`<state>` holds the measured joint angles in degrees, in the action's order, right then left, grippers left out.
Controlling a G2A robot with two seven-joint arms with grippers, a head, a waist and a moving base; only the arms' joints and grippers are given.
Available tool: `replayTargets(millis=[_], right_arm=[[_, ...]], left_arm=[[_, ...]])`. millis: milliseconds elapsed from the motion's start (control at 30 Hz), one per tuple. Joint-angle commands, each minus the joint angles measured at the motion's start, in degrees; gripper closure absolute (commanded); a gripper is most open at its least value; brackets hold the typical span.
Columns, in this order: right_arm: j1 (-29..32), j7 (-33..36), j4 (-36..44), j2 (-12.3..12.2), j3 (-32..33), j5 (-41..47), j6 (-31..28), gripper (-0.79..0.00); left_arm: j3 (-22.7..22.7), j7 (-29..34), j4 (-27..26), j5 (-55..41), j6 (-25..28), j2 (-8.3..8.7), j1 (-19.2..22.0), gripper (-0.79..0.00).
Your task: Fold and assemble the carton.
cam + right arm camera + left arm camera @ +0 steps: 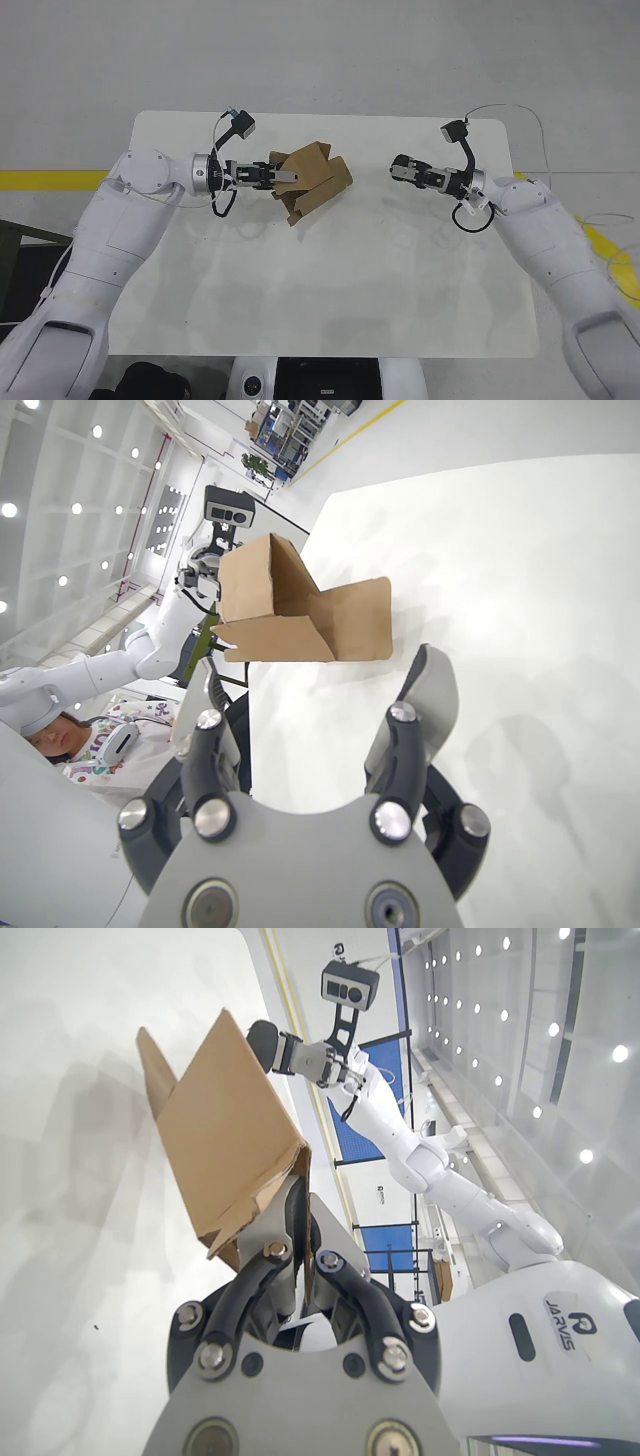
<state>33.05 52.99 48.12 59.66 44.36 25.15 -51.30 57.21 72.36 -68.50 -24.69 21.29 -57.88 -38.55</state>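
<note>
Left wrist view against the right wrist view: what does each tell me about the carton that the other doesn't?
Left wrist view: the fingers of the left gripper shut on a crumpled edge of the carton, one plain outer panel facing the camera. Right wrist view: the carton's open inside with a flap sticking out, and the right gripper open, apart from it. Both: the brown carton over the white table.

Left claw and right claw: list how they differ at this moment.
The left claw is shut on an edge of the carton; the right claw is open and holds nothing. The left claw touches the carton; the right claw sits apart from it, with bare table between. Both are the same build and point at the carton from opposite sides.
</note>
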Motion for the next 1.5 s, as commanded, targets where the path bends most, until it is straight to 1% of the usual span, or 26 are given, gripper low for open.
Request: replayTargets(millis=[0,67,200,233,467,700,833,1033,1333,1467], right_arm=[[0.2,0.4,3.2,-0.8,0.0,0.0,0.4,-0.536],[0.4,1.3,6.5,-1.4,-0.7,0.6,1.3,-0.505],[0.2,2.8,11.8,-2.2,-3.1,3.3,2.8,-0.391],[0.1,3.0,12.5,-2.4,-3.8,3.9,3.0,-0.385],[-2.4,4.0,15.6,-2.6,-10.0,6.1,4.0,-0.369],[-6.3,3.1,13.0,-2.1,-15.4,6.5,3.1,-0.366],[-8.0,2.3,11.6,-1.8,-18.1,6.9,2.3,-0.357],[-9.9,1.4,10.4,-1.2,-22.0,7.7,1.3,-0.345],[-12.2,0.2,9.1,0.0,-27.0,9.4,0.2,-0.342],[-13.1,-0.2,8.7,0.6,-29.0,10.5,-0.2,-0.326]], left_arm=[[-0.3,2.5,0.2,0.6,1.0,-0.02,0.6,0.0],[-0.7,3.9,0.5,0.6,1.7,-0.11,0.8,0.0],[-1.5,6.0,1.0,1.1,3.2,-0.31,1.4,0.0],[-1.6,6.4,0.9,1.2,3.7,-0.36,1.5,0.0],[-2.5,4.9,-1.8,3.1,5.8,-0.22,0.8,0.0],[-3.2,4.5,-5.3,3.6,6.1,0.56,-0.2,0.0],[-3.6,4.6,-6.3,3.4,6.1,1.05,-0.7,0.0],[-4.3,4.4,-6.6,2.8,6.3,1.47,-0.6,0.0],[-5.4,3.9,-6.2,1.8,6.7,1.52,0.1,0.0],[-5.9,3.8,-6.1,1.7,6.8,1.56,0.3,0.0]])
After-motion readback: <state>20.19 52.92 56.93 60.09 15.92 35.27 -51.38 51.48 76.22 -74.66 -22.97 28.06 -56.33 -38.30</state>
